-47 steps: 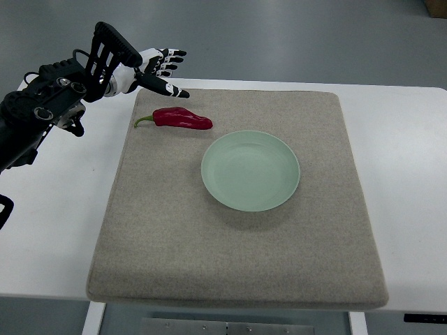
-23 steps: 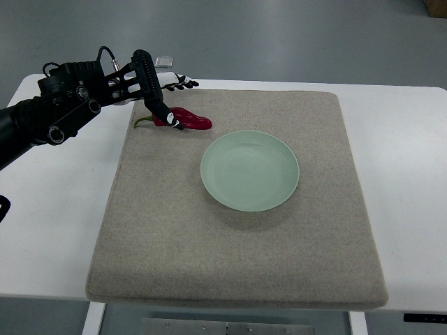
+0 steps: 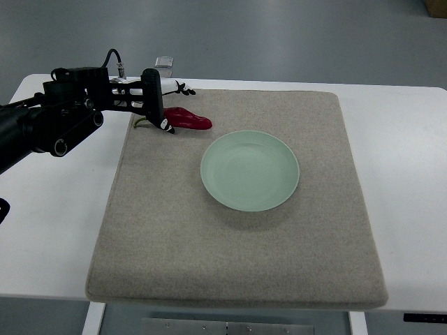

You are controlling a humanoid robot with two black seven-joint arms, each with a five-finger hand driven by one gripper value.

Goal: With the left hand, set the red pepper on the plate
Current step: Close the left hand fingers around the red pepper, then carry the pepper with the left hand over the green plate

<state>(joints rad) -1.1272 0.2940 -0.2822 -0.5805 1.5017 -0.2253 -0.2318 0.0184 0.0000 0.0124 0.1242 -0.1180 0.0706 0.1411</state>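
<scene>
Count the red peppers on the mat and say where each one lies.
1. The red pepper lies at the mat's far left corner, left of the plate, partly covered by the left hand.

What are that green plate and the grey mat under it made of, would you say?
The plate looks like glazed ceramic or smooth plastic: even pale green with a soft sheen; I cannot tell which. The mat looks like felt or woven fabric: matte, flecked beige-grey, with soft rounded edges.
</scene>
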